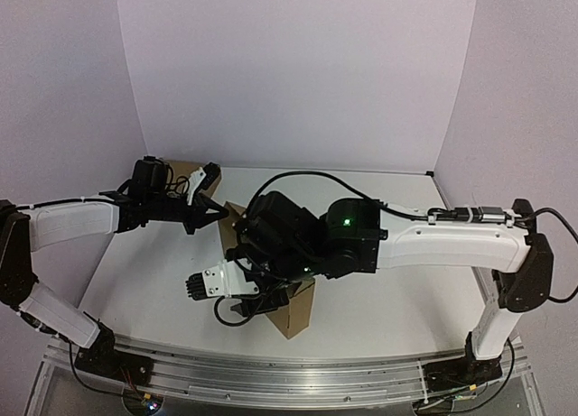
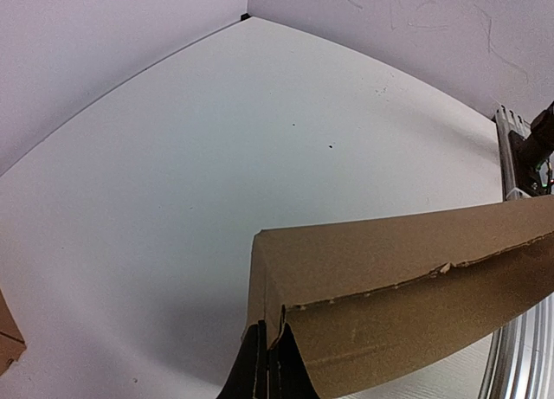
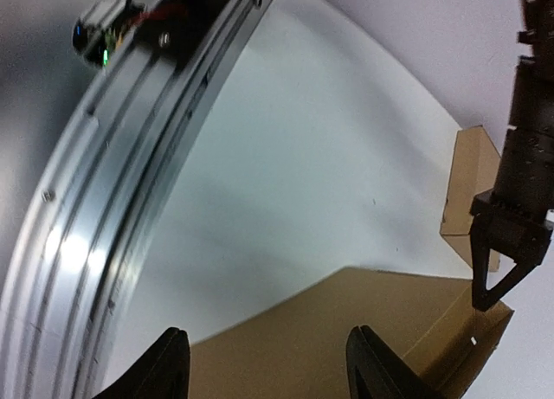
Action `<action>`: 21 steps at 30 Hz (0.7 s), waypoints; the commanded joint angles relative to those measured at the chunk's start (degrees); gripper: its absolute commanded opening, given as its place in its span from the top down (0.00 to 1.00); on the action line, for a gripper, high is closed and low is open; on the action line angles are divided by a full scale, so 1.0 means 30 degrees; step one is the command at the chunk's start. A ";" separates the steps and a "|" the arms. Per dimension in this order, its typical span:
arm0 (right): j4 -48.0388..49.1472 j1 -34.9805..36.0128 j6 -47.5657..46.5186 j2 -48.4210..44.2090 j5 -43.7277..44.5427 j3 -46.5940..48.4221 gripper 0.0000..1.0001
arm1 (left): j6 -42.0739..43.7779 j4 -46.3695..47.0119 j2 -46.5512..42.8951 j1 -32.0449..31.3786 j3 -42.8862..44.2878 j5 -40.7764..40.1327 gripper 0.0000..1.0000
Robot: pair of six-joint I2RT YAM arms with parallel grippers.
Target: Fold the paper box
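The paper box (image 1: 294, 315) is a brown cardboard mailer held up off the table between the two arms, mostly hidden under the right arm in the top view. My left gripper (image 2: 268, 369) is shut on a corner of the paper box (image 2: 389, 278), pinching a folded wall edge. In the right wrist view the left gripper (image 3: 493, 282) shows gripping that same corner. My right gripper (image 3: 273, 373) is open, its fingers wide apart just above a flat panel of the box (image 3: 346, 330), holding nothing. In the top view the right gripper (image 1: 246, 300) hangs low over the box's near end.
Another brown cardboard box (image 1: 185, 172) sits at the back left behind the left arm, and its edge also appears in the right wrist view (image 3: 463, 187). The metal rail (image 3: 130, 183) runs along the table's near edge. White walls enclose the table.
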 commanded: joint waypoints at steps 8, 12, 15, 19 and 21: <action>0.5995 -0.4605 1.8133 -0.2065 0.4000 0.0428 0.51 | 0.0595 -0.2180 -0.0177 -0.0265 -0.1635 0.0336 1.00; 0.3731 -0.4598 2.0367 -0.0716 0.4398 0.0922 0.42 | 0.0498 -0.2037 -0.0266 -0.0326 -0.1711 0.0228 1.00; 0.3347 -0.4336 2.1362 -0.0030 0.4013 0.1088 0.42 | 0.0281 -0.2017 -0.0322 -0.0341 -0.1876 0.0183 1.00; 0.3286 -0.3471 2.1005 0.0989 0.3630 0.1725 0.42 | -0.0081 -0.1944 -0.0479 -0.0362 -0.2091 0.0106 1.00; 0.3210 -0.3219 2.1188 0.1268 0.4077 0.1671 0.44 | -0.0116 -0.1893 -0.0614 -0.0371 -0.2273 0.0070 1.00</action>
